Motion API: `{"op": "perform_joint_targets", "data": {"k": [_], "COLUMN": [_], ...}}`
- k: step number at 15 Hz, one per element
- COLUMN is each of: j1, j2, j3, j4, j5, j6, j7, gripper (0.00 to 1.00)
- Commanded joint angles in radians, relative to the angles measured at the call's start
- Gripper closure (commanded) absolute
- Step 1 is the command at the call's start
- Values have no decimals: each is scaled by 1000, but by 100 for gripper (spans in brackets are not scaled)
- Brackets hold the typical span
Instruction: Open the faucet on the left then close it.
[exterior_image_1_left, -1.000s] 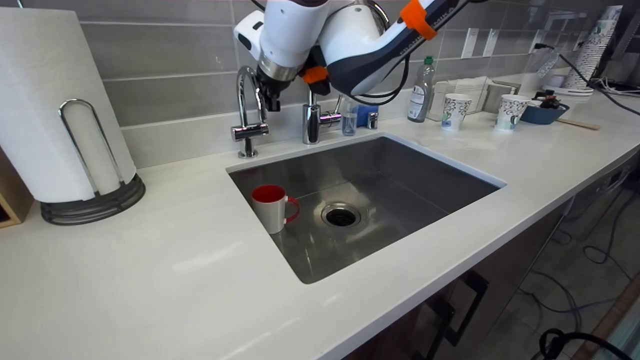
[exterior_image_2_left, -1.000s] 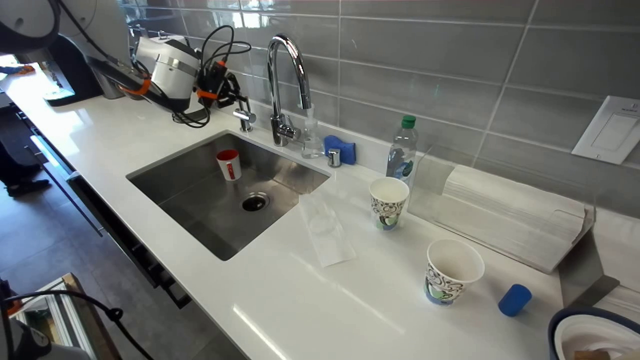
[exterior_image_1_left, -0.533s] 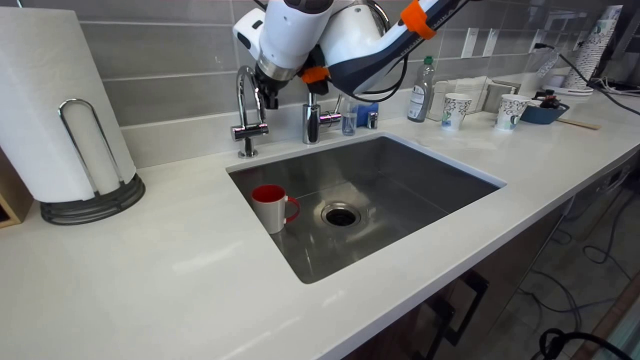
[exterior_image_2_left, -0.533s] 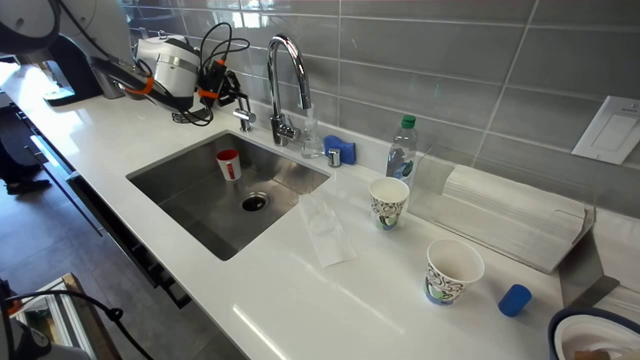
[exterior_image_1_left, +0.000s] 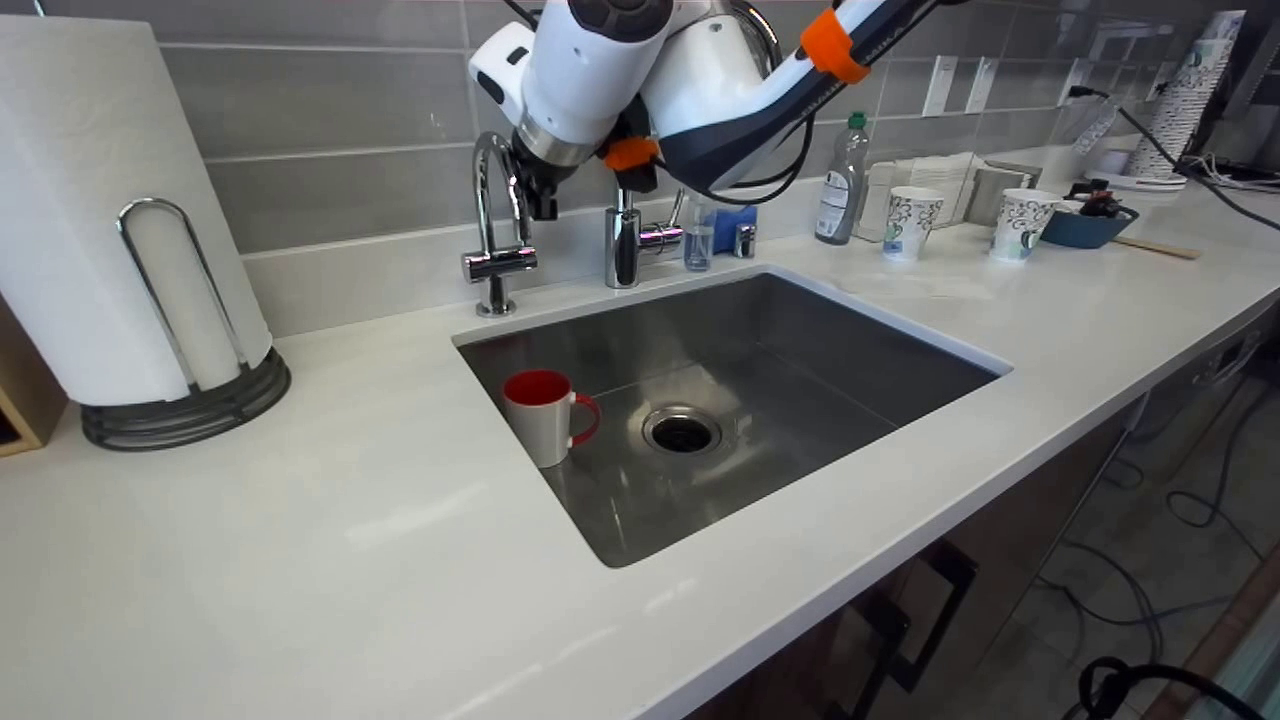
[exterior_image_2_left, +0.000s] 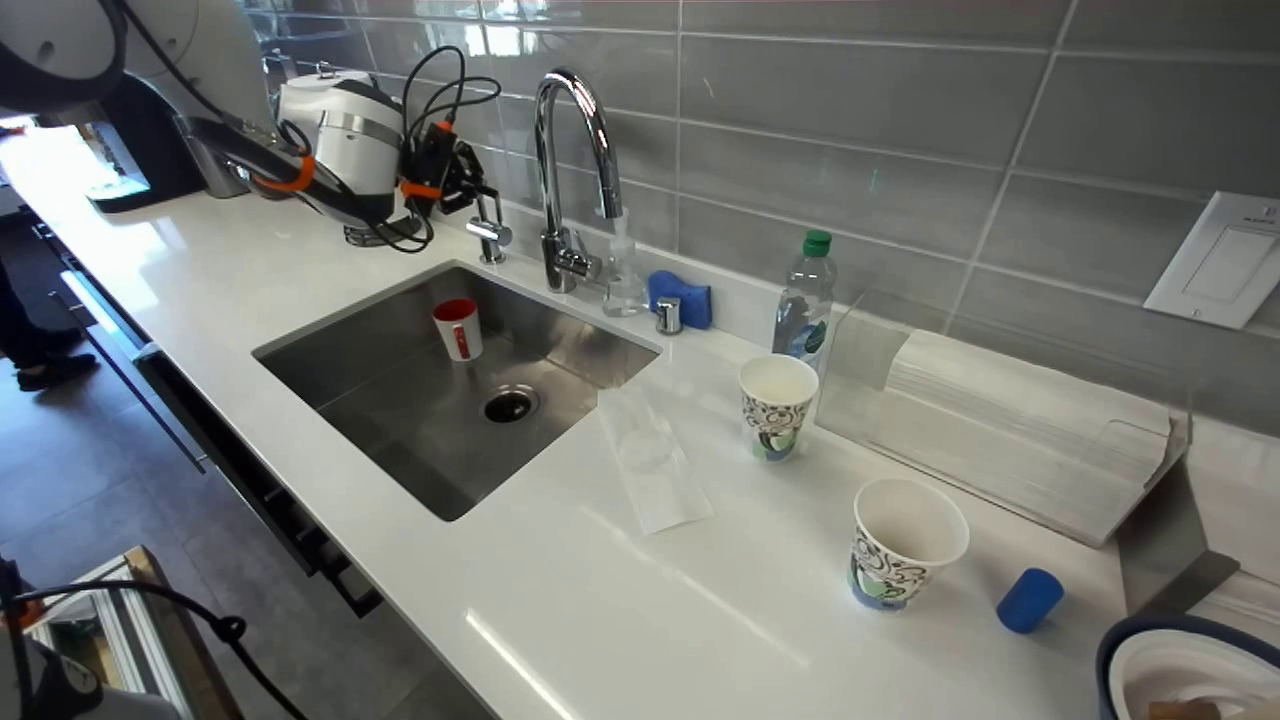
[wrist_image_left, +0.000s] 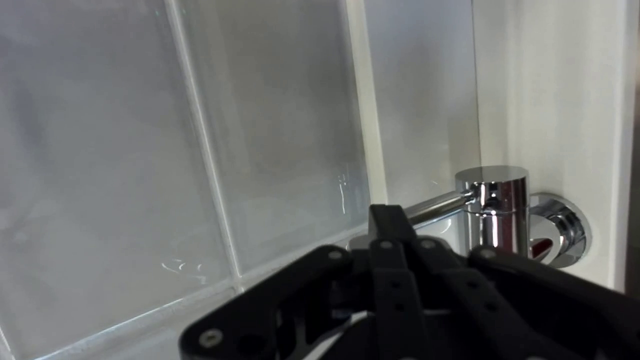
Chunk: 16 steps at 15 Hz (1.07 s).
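Inside the sink (exterior_image_1_left: 790, 420), a mug (exterior_image_1_left: 538, 430).

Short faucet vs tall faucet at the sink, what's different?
Height: the tall faucet rises well above the short faucet. Spout: the tall faucet's is thicker; the short faucet's is slim. The gripper is close by the short faucet, apart from the tall faucet. Shared: both are chrome, with arched spouts.

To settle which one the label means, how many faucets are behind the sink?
2: the short faucet, on the left in both exterior views, and the tall faucet to its right, partly hidden behind the arm in an exterior view.
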Motion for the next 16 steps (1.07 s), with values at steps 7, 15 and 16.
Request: {"op": "perform_joint_targets", "data": {"k": [7,15,16], "j1": [-10,-12,-11], "j2": [105,122,122], "j3": [-38,-45,-46], "j4": [109,128,129], "j5": [-82,-66,-67], "j6": [89,108,107], "j7": [93,83,83], "gripper": [100,100,100]}}
